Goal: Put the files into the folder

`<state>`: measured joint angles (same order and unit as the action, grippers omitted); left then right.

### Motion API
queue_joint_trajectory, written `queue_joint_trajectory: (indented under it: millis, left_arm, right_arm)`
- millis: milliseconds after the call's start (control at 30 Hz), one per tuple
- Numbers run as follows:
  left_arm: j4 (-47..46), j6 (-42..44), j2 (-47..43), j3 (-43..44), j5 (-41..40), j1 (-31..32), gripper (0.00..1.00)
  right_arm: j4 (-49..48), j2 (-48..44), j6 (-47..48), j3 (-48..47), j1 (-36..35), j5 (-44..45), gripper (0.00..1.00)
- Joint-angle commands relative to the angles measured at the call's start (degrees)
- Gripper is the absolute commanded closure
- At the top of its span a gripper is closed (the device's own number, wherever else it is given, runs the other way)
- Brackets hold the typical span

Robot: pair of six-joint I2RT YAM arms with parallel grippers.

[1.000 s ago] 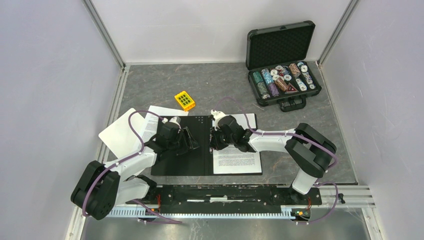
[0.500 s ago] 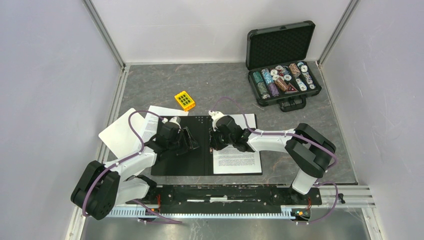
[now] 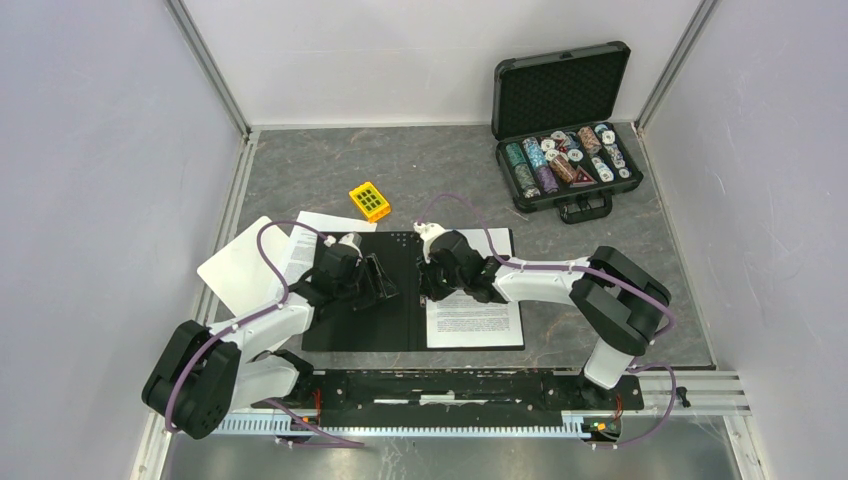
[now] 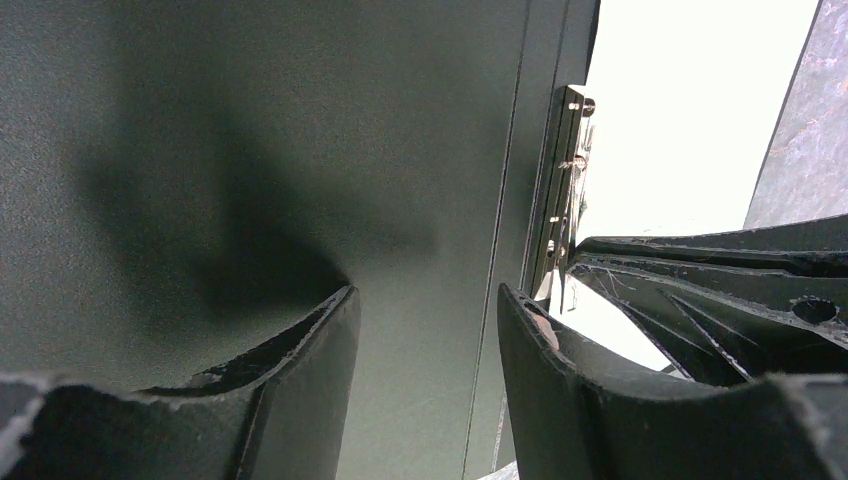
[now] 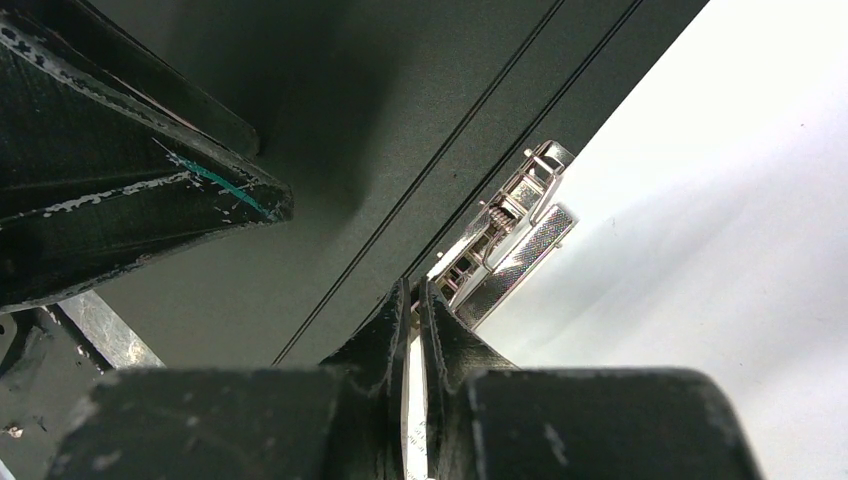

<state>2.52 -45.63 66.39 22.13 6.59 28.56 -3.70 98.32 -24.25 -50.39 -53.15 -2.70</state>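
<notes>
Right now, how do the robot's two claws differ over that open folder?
The left gripper stands open with nothing between its fingers; the right gripper is shut next to the metal clip. The left is over the bare black cover of the folder; the right sits at its spine beside the files. Both are black two-finger claws.

The folder [image 3: 365, 325] lies open on the table [image 3: 420, 170], in the lower middle of the frame. The files [image 3: 475, 320] lie on its right half. The metal clip [image 5: 505, 235] sits by the fold, at the left edge of the files. The left gripper [image 3: 382, 284] is over the folder's left half. The right gripper [image 3: 427, 288] is at the fold, by the clip. A loose sheet [image 3: 320, 222] pokes out at the folder's upper left corner, with the clipboard [image 3: 240, 268] just left of it. A small block [image 3: 369, 201] sits above the folder. The chip case [image 3: 565, 150] is in the upper right.
</notes>
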Motion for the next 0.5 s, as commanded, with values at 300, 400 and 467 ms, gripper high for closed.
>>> queue_joint_trajectory:
  millis: [300, 400, 467]
  left_arm:
    - [4.57, -0.60, 1.52, -0.49, -2.28, -0.39, 0.39]
    - [4.38, -0.70, 1.55, -0.64, -2.29, -0.39, 0.39]
    - [4.11, -0.78, 1.66, -0.82, -2.24, -0.41, 0.39]
  right_arm:
    - [6.69, 2.70, 1.77, 9.38, 0.06, 6.17, 0.94]
    - [2.70, 1.52, 0.32, 12.10, -0.21, 5.85, 0.94]
    - [-1.08, 0.72, -1.43, 14.02, -0.31, 5.80, 0.94]
